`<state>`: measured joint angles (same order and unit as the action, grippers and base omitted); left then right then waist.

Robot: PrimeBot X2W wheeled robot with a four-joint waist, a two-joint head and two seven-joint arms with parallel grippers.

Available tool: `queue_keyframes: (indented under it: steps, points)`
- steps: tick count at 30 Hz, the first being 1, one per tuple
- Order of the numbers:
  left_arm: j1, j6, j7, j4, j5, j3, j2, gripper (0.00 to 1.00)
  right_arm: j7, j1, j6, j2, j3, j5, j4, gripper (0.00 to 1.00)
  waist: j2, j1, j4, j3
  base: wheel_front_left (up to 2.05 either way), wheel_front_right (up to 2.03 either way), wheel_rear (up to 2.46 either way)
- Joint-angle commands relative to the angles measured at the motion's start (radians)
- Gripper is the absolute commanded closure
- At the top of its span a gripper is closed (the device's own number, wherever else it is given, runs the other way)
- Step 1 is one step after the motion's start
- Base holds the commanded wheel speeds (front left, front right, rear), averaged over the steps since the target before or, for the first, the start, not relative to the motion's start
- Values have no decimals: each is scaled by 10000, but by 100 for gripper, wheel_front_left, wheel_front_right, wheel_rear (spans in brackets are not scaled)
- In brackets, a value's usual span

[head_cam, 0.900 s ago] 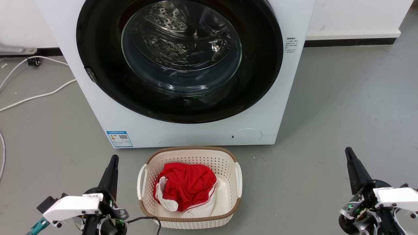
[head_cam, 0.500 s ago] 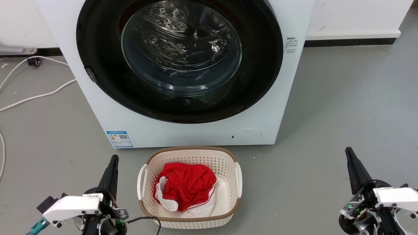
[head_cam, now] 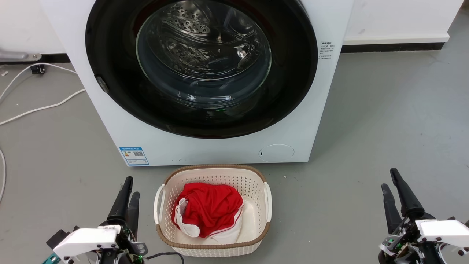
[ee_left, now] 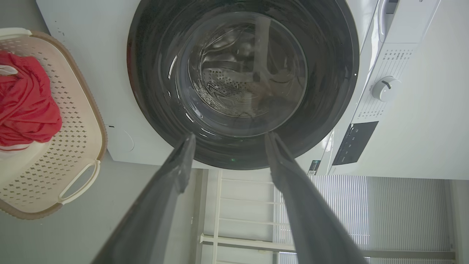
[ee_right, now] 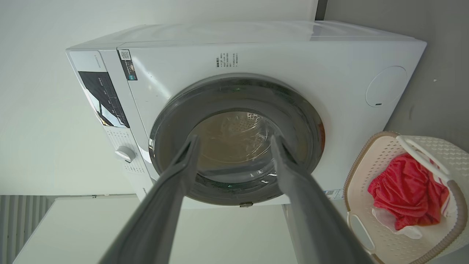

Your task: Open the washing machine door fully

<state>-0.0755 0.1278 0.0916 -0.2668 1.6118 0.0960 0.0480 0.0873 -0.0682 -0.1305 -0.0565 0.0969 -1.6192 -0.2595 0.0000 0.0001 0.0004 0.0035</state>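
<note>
We hold our left gripper (head_cam: 132,187) and right gripper (head_cam: 389,178) parted and empty, well short of the closed washing machine door (head_cam: 293,84).

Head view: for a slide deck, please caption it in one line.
Left gripper and right gripper, both open, flank a laundry basket of red clothing before the washing machine, its door shut.

The left claw (ee_left: 230,136), fingers spread apart, points at the shut washing machine door (ee_left: 329,73), laundry basket (ee_left: 82,146) beside it.
</note>
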Motion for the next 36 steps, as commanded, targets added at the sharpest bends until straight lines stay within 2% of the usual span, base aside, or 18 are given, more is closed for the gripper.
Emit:
queue_keyframes:
  steps: [1, 8, 16, 24, 36]
  points:
    - [-184, 12, -115, 249, -72, -87, 26, 0, -111, -131, -2, -13, -64, 48, 293, 0, 0, -1, 6, 1, 0, 0, 0]
    - [-151, 14, -456, 616, -788, -92, 27, 0, -447, 4, -2, -6, -83, 923, 677, 0, 0, -1, 29, -7, 0, 0, 0]
    - [-131, 17, -807, 1168, -2400, -63, 27, 0, -797, 121, -2, 1, -297, 3371, 1217, 0, 0, -1, 48, -20, 0, 0, 0]
    - [-31, -56, -1133, 1585, -4471, -187, 28, 0, -1115, 249, -2, 8, -458, 5646, 1644, 0, 0, -1, 57, -27, 0, 0, 0]
    - [146, -292, -1568, 1782, -7522, -702, 36, 0, -1550, 428, -2, 18, -601, 8163, 1914, 0, 0, -1, 107, -56, 0, 0, 0]
